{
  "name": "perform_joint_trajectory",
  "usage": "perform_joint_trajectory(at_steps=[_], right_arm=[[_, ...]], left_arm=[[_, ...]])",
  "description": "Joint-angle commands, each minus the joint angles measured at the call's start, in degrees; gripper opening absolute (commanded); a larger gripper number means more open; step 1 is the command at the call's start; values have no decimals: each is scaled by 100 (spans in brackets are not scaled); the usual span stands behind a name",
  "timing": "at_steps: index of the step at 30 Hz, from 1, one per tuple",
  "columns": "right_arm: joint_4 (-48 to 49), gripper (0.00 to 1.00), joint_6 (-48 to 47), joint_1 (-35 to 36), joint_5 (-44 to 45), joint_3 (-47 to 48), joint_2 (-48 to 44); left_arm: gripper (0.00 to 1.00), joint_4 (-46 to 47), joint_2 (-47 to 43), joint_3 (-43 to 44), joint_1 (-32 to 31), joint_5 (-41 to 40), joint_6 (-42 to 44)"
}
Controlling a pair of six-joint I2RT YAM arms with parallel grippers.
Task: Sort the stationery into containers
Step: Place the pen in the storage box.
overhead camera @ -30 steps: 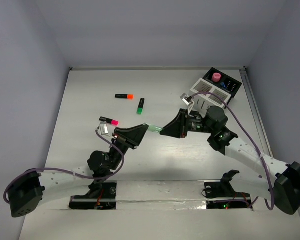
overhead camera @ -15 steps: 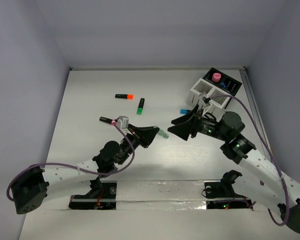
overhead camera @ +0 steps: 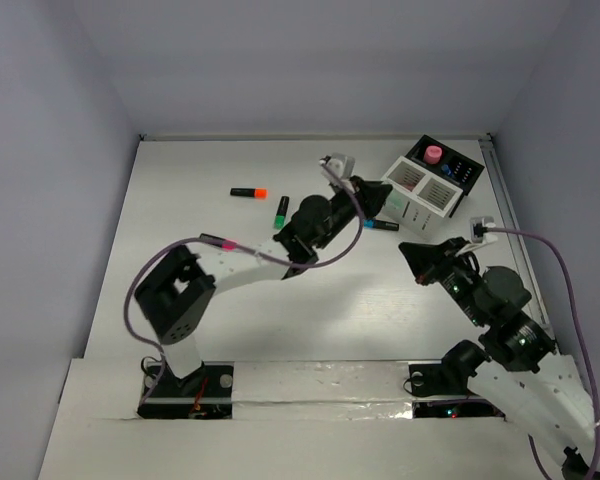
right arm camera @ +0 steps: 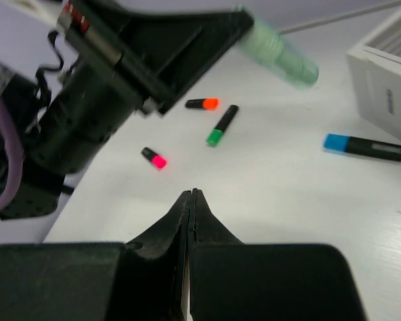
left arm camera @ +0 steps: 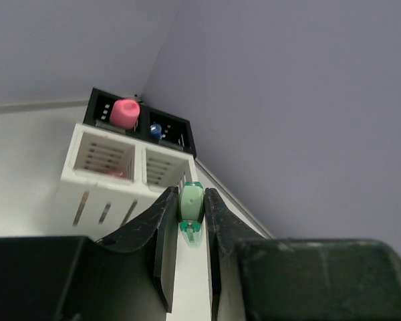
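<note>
Step in hand: delivering one piece; the left arm carries a mint-green pen (right arm camera: 281,57) to the containers.
Left gripper (left arm camera: 188,197): narrowly parted and clamped on the mint-green pen, whose end pokes out past the fingertips.
Pen's place: in the air just short of the white slatted box (left arm camera: 120,167), at its near corner, not yet over any compartment.
Right gripper (right arm camera: 190,193): jaws pressed together with nothing between them, hovering off the white box's near side, apart from it.
Black box (left arm camera: 168,127): joined to the far side of the white slatted box; a pink-capped piece (left arm camera: 125,112) and a small blue one (left arm camera: 156,130) stand in it.
Blue-capped highlighter (overhead camera: 380,225): flat on the table, just beside the white box's near-left side.
Green-capped highlighter (overhead camera: 281,211): on the table, well to the left of the white box.
Orange-capped highlighter (overhead camera: 248,192): farther left of the white box, beyond the green one.
Pink-capped highlighter (overhead camera: 218,241): farthest left of the white box, partly under the left arm.
Progress: my judgement is partway, with four markers on the table.
Next move: likely needs the pen carried on over an open compartment, tipped down, then let go.
Risk: the pen may catch the box rim if released early.
</note>
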Motion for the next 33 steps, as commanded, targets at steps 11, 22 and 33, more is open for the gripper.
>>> perform_joint_trajectory(at_steps=[11, 22, 33], right_arm=[[-330, 0, 59, -22, -65, -670, -879], [-321, 0, -143, -22, -267, -714, -765], [-172, 0, -152, -22, -224, -679, -501]], left_arm=[[0, -1074, 2981, 3901, 471, 615, 386], [0, -1462, 3861, 4948, 585, 580, 412], [22, -1568, 3932, 5001, 638, 624, 412]])
